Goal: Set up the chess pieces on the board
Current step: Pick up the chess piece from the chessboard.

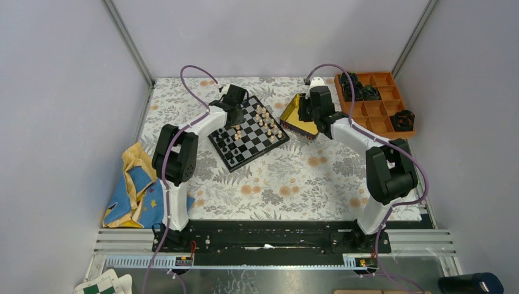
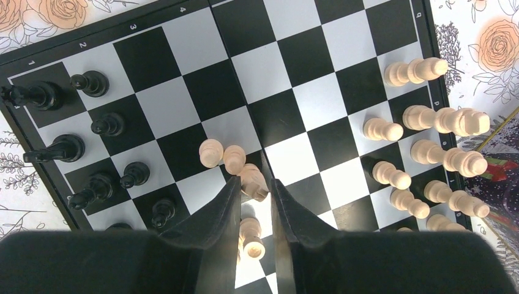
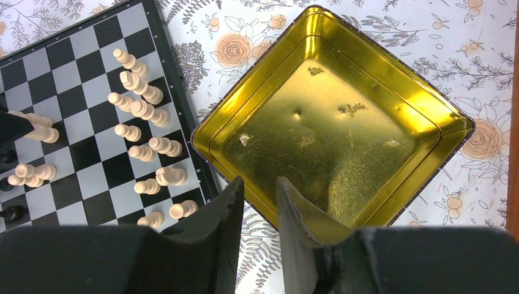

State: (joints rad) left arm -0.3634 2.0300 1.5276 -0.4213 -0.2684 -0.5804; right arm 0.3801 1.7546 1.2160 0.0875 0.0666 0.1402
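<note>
Left claw [image 2: 255,182]: it sits at the lower middle of its wrist view, jaws narrowly apart over the board [image 2: 287,49]. A tan piece [image 2: 251,237] sits in the gap, and we cannot tell whether it is pinched or merely straddled.
Right claw [image 3: 260,184]: released and empty, with a slim gap between the jaws, hovering at the near edge of the gold tin [image 3: 330,122].
Pieces: black pieces [image 2: 92,82] line the left side of the left wrist view and tan pieces [image 2: 440,119] the right side. Three stray tan pieces [image 2: 221,154] cluster mid-board, just beside the left fingertips.
Risk, left: we judge that closing or lifting could topple the strays, since they crowd the tips. A small rounded piece may also slip or twist out.
Risk, right: the tin lies just beside the board's rim, so a nudge could shove it into the board and shake the tan rows.
Writing: numbers 1 to 4 run along the board's rim, upper left of the left wrist view. The rim letters at right are too small for us to read.
Brand: none that we see.
</note>
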